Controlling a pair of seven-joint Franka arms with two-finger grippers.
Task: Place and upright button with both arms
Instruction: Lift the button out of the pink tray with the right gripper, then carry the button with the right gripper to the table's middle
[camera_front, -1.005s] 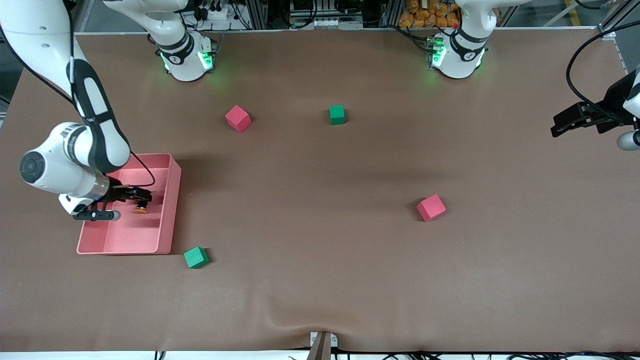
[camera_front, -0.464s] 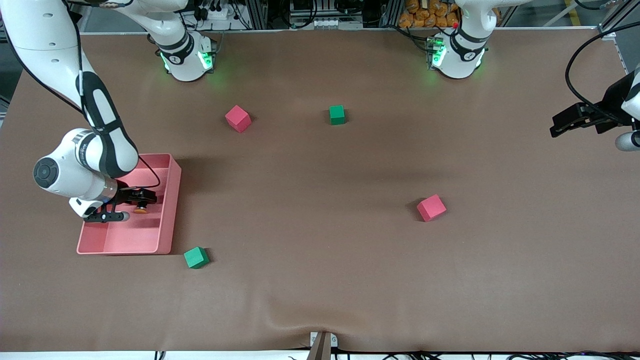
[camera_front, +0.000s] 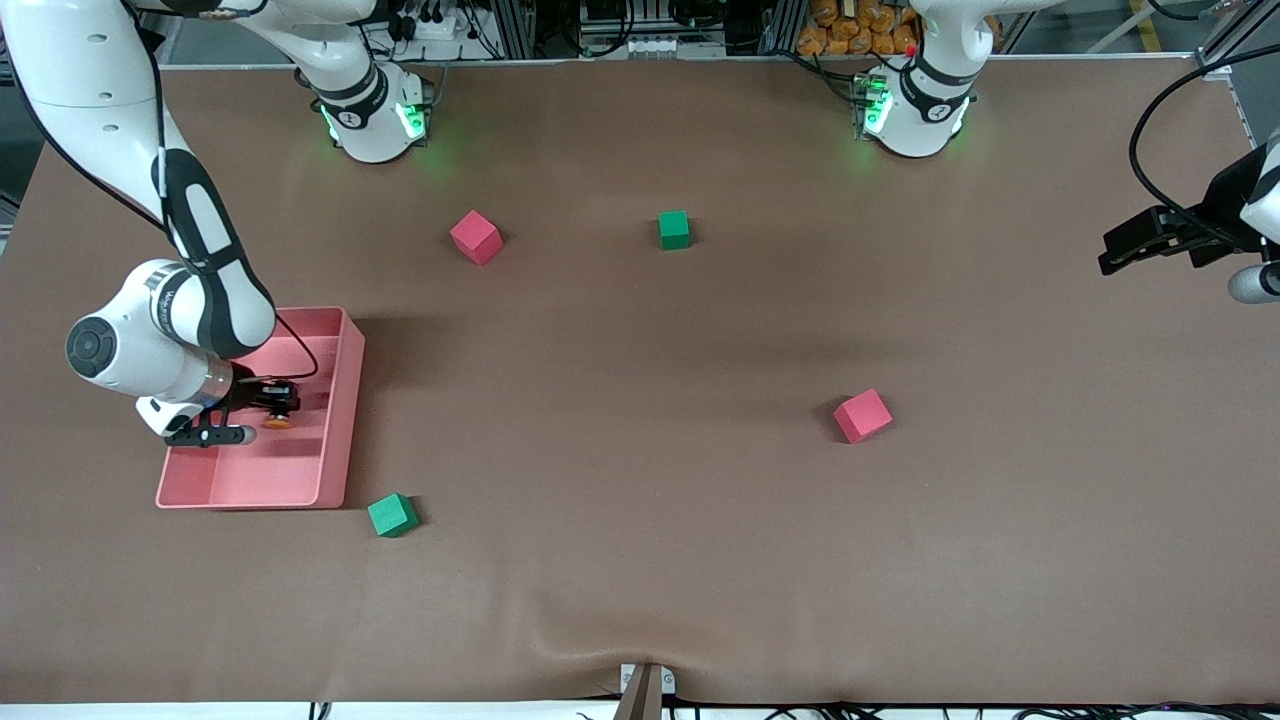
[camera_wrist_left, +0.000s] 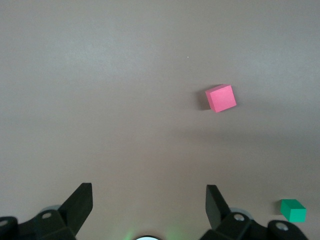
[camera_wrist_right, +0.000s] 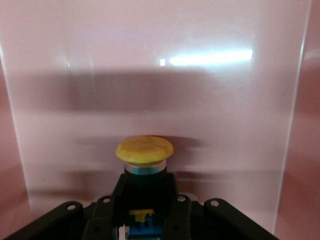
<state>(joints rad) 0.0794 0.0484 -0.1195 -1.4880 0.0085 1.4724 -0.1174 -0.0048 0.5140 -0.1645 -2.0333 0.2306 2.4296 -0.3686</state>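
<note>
My right gripper (camera_front: 281, 405) is inside the pink bin (camera_front: 340, 420) at the right arm's end of the table, shut on the button (camera_front: 279, 419). In the right wrist view the button (camera_wrist_right: 145, 152) shows its round yellow cap, a metal ring and a black-and-blue body clamped between the black fingers (camera_wrist_right: 107, 212), with the bin's pink wall close ahead. My left gripper (camera_front: 1115, 258) hangs open and empty over the left arm's end of the table; its wrist view shows both fingertips (camera_wrist_left: 80, 202) wide apart over bare table.
Two red cubes (camera_front: 476, 237) (camera_front: 862, 415) and two green cubes (camera_front: 674, 229) (camera_front: 392, 515) lie scattered on the brown table. The green cube nearer the front camera sits just off the bin's corner. The left wrist view shows a red cube (camera_wrist_left: 220, 98) and a green one (camera_wrist_left: 293, 210).
My right gripper has come down a little inside the bin and closed on the button. The left arm has barely moved.
</note>
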